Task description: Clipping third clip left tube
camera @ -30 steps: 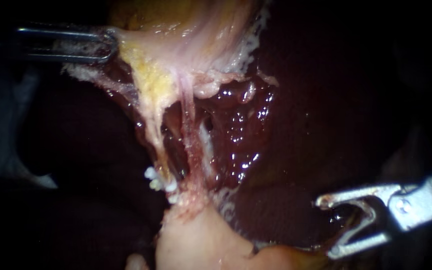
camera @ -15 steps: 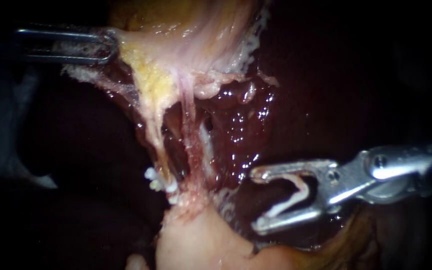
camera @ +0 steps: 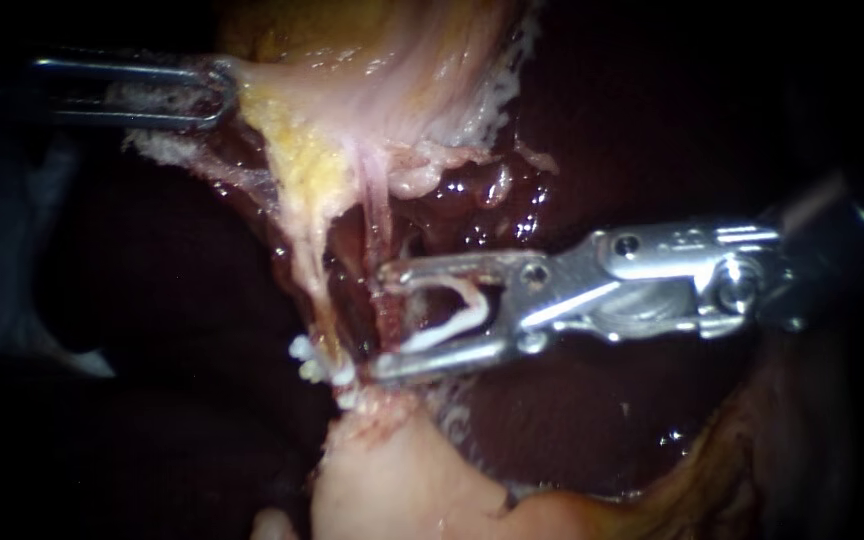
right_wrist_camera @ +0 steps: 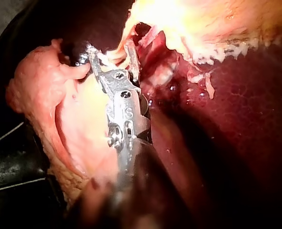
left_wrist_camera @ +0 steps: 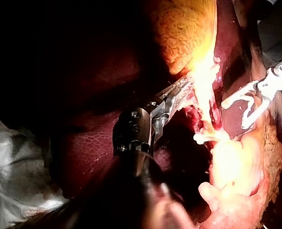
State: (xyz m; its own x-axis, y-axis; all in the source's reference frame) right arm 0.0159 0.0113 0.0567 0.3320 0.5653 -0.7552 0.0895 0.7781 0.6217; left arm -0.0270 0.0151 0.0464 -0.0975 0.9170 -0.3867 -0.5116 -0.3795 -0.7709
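Steel right instrument [camera: 382, 320]: shaft enters from the right across the dark red liver [camera: 592, 420]. Its jaws stand wide apart, and a white clip [camera: 442, 331] sits bent in a V against both of them.

Tip position: the jaw tips lie at the stretched strands below the gallbladder [camera: 392, 70]. A reddish tube [camera: 380, 215] runs down between the tips. The left tube [camera: 314, 290], pale and yellowish, lies just beyond them. Glare and overlap make it hard to tell whether the tips reach around it.

Placed clips [camera: 304, 358]: a small white cluster at the lower end of the left tube, just beside the lower jaw tip. It shows in the left wrist view as a white bar [left_wrist_camera: 203, 139] crossing the strand.

Steel left instrument [camera: 220, 92]: shaft enters from the left, high in the endoscope view. Its jaws are pressed together on a pale tissue edge [camera: 252, 85] of the gallbladder, which is drawn taut towards that side. The left wrist view shows the same grip [left_wrist_camera: 179, 93].

Pale fatty mass [camera: 402, 480]: lies below the strands, under the right instrument.
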